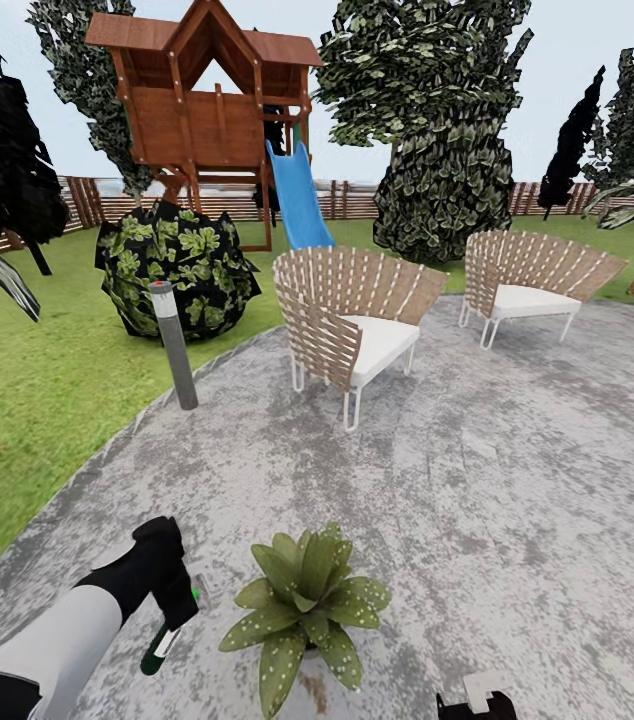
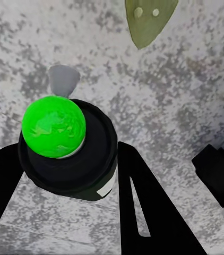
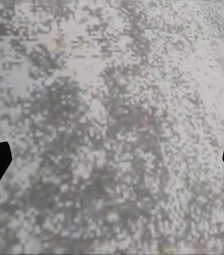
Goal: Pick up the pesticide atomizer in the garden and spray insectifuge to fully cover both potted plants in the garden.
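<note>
Your left pincer (image 1: 169, 600) clamps pesticide atomizer (image 1: 165, 640), potted plant (image 1: 307, 610) at its 3 o'clock; right pincer (image 3: 112, 159) spread wide above patio (image 1: 477, 480).

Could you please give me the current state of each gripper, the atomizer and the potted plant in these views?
left gripper: shut on the pesticide atomizer, beside the plant.
pesticide atomizer: held off the paving, tilted.
right gripper: open, empty, over bare paved patio.
potted plant: upright on the patio, untouched by either gripper.
</note>
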You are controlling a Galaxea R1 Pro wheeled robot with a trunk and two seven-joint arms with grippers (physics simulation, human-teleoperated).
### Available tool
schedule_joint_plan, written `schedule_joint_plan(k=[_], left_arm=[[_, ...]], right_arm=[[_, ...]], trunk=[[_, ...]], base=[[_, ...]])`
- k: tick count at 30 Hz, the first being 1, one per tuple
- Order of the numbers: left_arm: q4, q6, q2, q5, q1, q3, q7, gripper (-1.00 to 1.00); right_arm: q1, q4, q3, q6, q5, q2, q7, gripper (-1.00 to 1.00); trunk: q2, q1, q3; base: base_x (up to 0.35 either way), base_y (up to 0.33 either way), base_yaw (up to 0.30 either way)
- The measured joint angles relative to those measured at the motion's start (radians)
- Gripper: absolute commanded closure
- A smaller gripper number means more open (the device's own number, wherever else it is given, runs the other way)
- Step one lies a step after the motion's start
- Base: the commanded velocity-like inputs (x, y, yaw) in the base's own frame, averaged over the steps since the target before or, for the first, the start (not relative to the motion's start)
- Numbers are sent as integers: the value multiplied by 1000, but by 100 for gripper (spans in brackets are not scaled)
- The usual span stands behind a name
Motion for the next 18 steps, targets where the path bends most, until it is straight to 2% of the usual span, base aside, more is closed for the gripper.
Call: schedule_joint_plan(k=[6,12,14,18], left_arm=[[-3,-1,-5,-1,0,3,2,100],[1,0,-5,1,0,4,2,100],[1,0,-5,0,0,4,2,100],[-1,-1,-5,4,0,6,3,100]], right_arm=[[0,1,-1,-1,0,0,1,-100],[0,1,-1,-1,0,0,1,-100],[0,1,0,-1,0,0,1,-100],[0,1,1,-1,0,4,1,-100]], trunk=[[0,0,0],[0,0,0],[0,0,0],[0,0,0]], base=[[-101,252,-215],[166,265,-243],[220,108,-56],[11,2,-38]])
